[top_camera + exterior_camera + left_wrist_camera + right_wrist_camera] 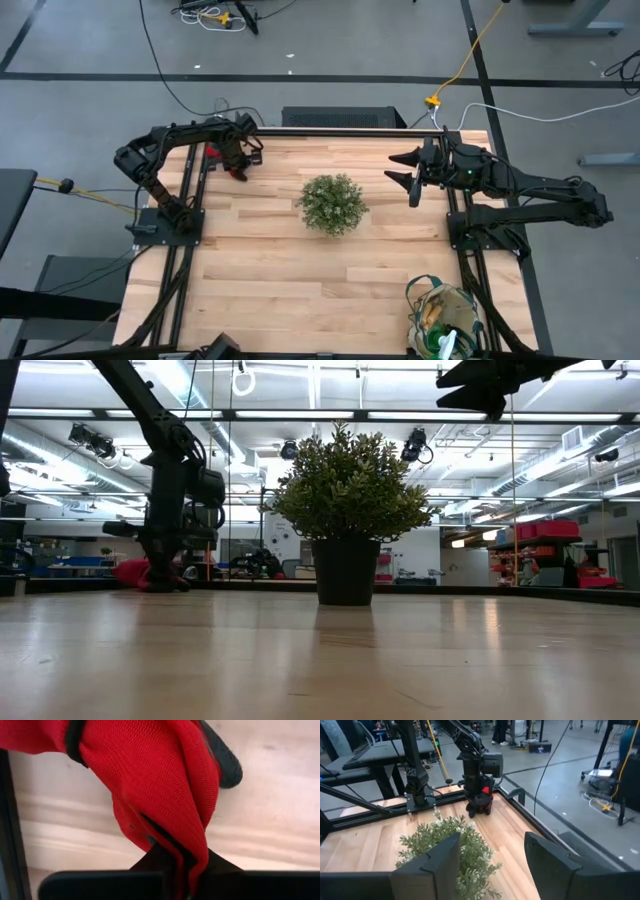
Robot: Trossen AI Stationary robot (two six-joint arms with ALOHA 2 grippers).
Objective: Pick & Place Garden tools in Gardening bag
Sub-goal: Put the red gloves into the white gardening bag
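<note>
- The left gripper [175, 870] is pinching a fold of the red glove [150, 785] at the tabletop's far left corner; gripping only fabric, it is risking a slip.
- The right gripper [492, 862] is hanging apart above the plant [333, 204].
- The gardening bag [443, 318] is sitting at the opposite near right corner, so the carried glove is risking snagging the plant.

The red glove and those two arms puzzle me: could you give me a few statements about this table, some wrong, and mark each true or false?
1. The left gripper has its jaws shut on the red glove. True.
2. The potted plant lies tipped on its side. False: it stands upright mid-table.
3. The right gripper hangs open above the table, holding nothing. True.
4. The gardening bag sits beside the left arm. False: it sits at the opposite corner, on the right arm's side.
</note>
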